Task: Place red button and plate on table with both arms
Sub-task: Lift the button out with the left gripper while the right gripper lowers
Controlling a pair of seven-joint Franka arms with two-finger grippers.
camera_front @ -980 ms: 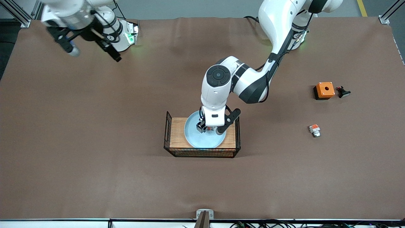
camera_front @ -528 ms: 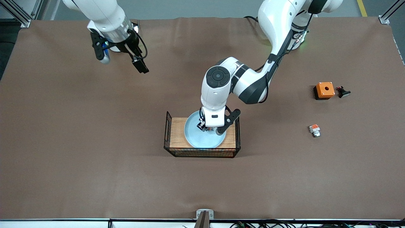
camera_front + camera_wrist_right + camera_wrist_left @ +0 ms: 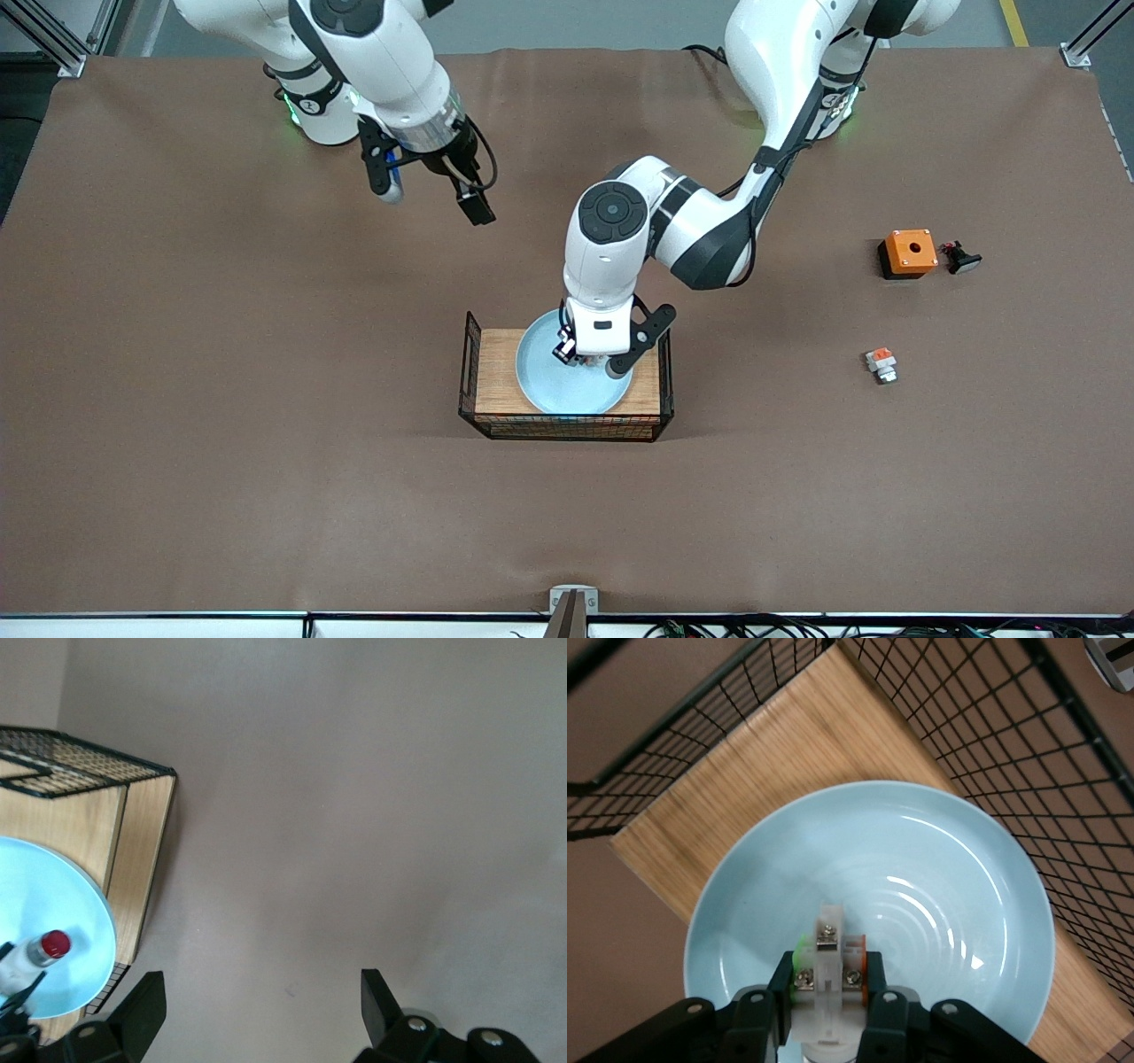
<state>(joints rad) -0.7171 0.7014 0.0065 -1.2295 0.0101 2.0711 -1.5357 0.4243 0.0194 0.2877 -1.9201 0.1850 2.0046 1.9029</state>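
Observation:
The pale blue plate (image 3: 549,383) lies on the wood top of a black wire rack (image 3: 496,372) at mid-table. My left gripper (image 3: 580,354) hangs over the plate and is shut on the red button (image 3: 827,961), a small white-grey part with an orange side patch. I cannot tell whether the button touches the plate (image 3: 939,895). The right wrist view shows the button's red cap (image 3: 55,943) over the plate (image 3: 62,904). My right gripper (image 3: 430,195) is open and empty, in the air over the brown table (image 3: 266,354), between the right arm's base and the rack. Its black fingertips (image 3: 146,997) frame bare table.
Toward the left arm's end of the table sit an orange box (image 3: 909,252), a black push-button (image 3: 962,259) beside it, and a small orange-topped white part (image 3: 881,364) nearer the front camera. The rack's wire walls (image 3: 992,735) rise around the plate.
My right arm has swung from its base corner toward mid-table and the rack. My left gripper has stayed in place and shut on the button over the plate.

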